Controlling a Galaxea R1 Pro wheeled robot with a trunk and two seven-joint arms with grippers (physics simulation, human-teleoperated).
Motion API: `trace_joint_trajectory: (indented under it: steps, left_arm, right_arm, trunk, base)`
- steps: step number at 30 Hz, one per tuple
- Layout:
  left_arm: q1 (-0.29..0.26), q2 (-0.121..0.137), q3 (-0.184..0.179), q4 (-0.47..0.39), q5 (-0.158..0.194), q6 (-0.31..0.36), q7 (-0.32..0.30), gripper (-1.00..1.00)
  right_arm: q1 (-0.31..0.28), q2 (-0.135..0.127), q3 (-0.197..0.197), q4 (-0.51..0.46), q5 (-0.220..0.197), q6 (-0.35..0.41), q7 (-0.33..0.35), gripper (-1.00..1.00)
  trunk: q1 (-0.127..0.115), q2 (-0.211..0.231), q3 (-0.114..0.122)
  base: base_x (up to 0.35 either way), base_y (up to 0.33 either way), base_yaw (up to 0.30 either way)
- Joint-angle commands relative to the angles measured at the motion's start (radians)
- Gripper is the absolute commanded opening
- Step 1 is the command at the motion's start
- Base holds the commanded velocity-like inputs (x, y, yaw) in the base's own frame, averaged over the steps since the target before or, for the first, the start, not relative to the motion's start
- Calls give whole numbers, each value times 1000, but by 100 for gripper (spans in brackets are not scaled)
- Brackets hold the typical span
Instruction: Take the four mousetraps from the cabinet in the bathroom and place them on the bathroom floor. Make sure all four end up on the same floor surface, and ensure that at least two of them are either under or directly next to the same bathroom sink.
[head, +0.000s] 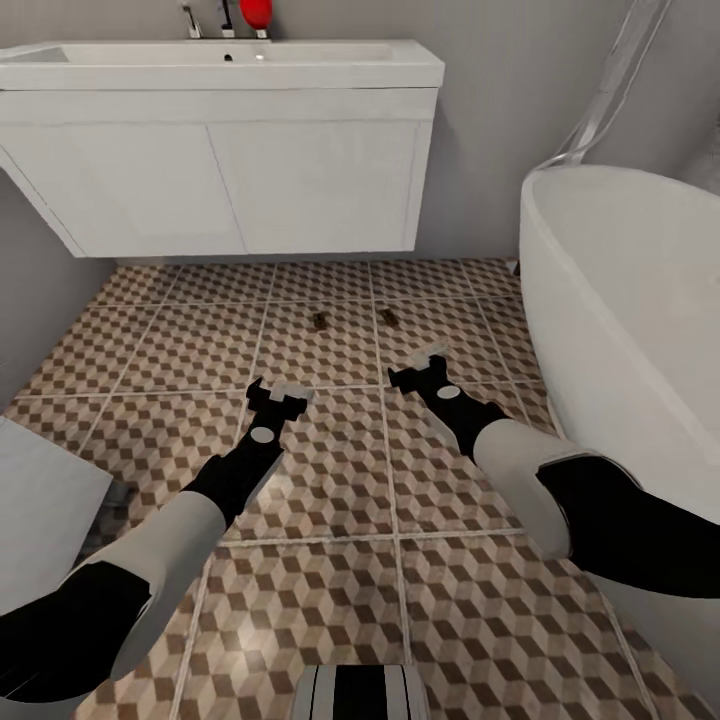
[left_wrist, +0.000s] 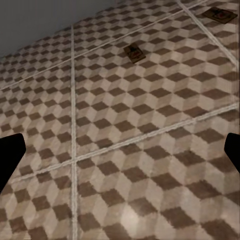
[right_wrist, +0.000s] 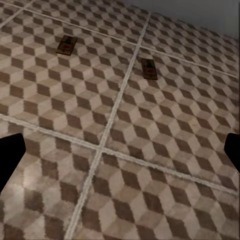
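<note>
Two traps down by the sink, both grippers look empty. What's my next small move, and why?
Probably back away and turn toward the cabinet for the other two. Two mousetraps, one and another, lie on the floor in front of the sink, and the left gripper and right gripper are open, holding nothing. The count by the sink needs at least two, so nothing more seems needed here.

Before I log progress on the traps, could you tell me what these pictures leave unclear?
- Other two traps: the head view shows two mousetraps on the floor; where the rest are cannot be told.
- Cabinet: doors shut, contents hidden.
- Tap: cut off by the head view's top edge.
- Trap details: too small and blurred.
</note>
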Motion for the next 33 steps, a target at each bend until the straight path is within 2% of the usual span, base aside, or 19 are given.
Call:
trace_joint_trajectory:
  steps: [1,10,25,33]
  left_arm:
    - [-1,2,-4,2,-8,0,1,100]
    - [1,16,-4,6,-6,0,-74,100]
    - [19,20,-3,3,-4,0,-102,100]
    - [23,19,-2,5,-3,0,-168,100]
  right_arm:
    - [1,0,1,1,9,-4,-5,100]
    - [9,-2,1,1,9,-11,-4,100]
    - [11,-1,1,1,9,-12,-4,100]
    - [31,0,1,1,9,-26,-4,100]
  trunk:
    - [-1,0,3]
    - [-5,2,38]
    - [-11,6,96]
    - [-15,8,127]
  base:
    - [0,0,0]
    - [0,0,0]
    - [0,0,0]
    - [0,0,0]
